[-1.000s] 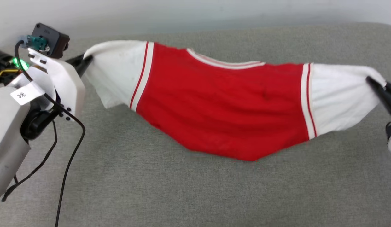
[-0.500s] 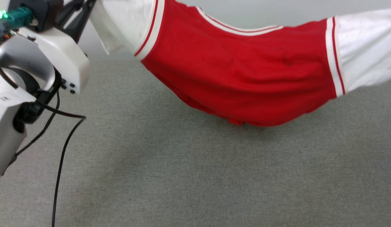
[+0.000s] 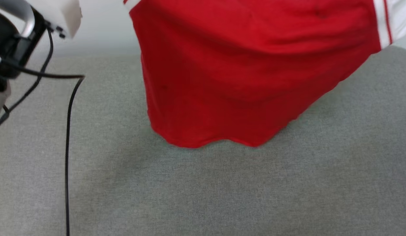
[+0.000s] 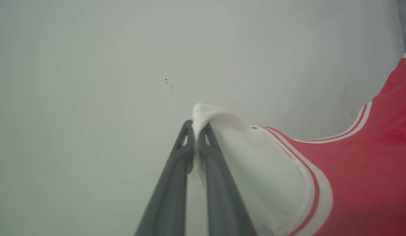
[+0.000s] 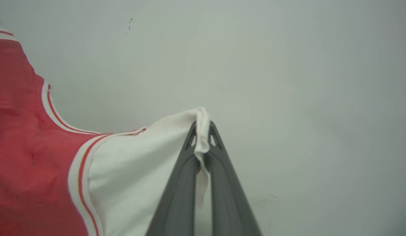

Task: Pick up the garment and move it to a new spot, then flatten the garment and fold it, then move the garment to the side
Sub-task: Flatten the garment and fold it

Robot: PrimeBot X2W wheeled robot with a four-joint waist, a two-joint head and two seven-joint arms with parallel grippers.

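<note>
I have the red short-sleeved knit T-shirt with white sleeves (image 3: 242, 75) hung above the grey woven cushion (image 3: 222, 190) — left gripper (image 4: 197, 126) pinched on one white sleeve, right gripper (image 5: 202, 126) clamped on the other — long axis left-to-right, hem pointing down.

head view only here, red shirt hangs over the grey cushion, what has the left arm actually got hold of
observer: the left jaws are shut on the tip of one white sleeve of the garment, with a fold of fabric poking out above them.
operator: and the right side
observer: the right jaws are shut on the end of the other white sleeve, the cloth bunched between them.
operator: where's the collar
observer: the striped collar curves down just past the sleeve seam, against the plain pale wall.
</note>
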